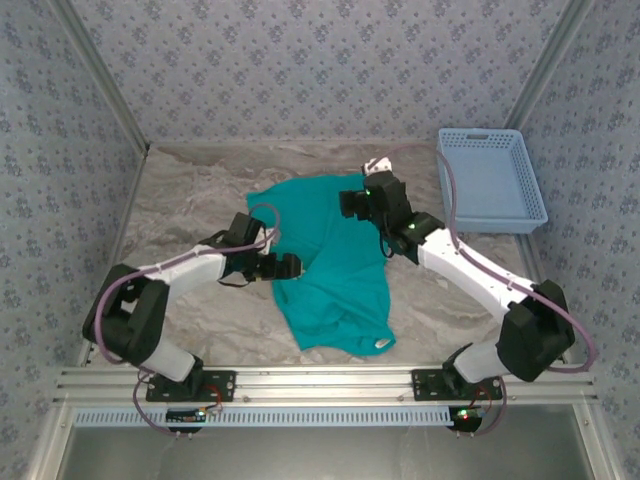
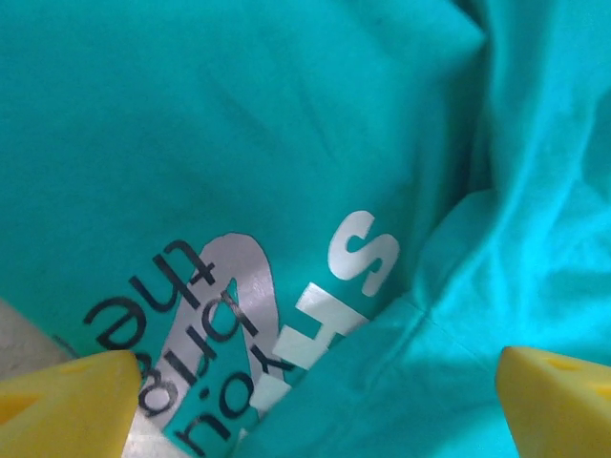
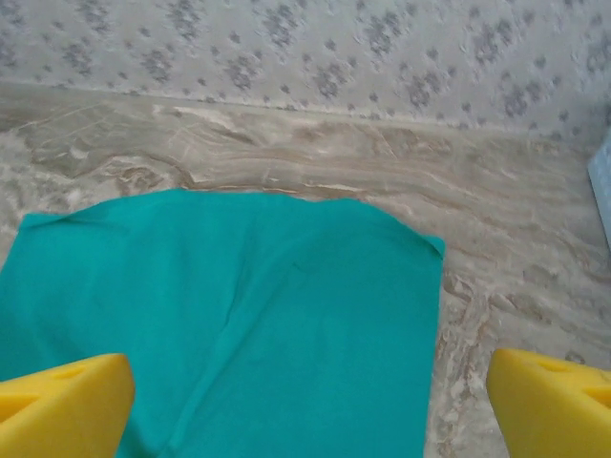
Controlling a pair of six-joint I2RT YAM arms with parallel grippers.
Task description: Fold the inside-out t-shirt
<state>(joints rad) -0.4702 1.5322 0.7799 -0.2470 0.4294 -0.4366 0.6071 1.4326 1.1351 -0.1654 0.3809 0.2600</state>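
T-shirt (image 1: 335,270): one, teal, lying crumpled mid-table (image 1: 190,200), between two grippers. One blue basket (image 1: 485,180) sits at the far right, apart from it. Left gripper (image 1: 290,266) is at the shirt's left edge, its yellow fingers (image 2: 67,401) spread wide above a white and dark print (image 2: 286,315), holding nothing. Right gripper (image 1: 352,205) is at the shirt's far right edge, fingers (image 3: 62,405) equally wide over smooth cloth, empty. Whether either touches the fabric I cannot tell.
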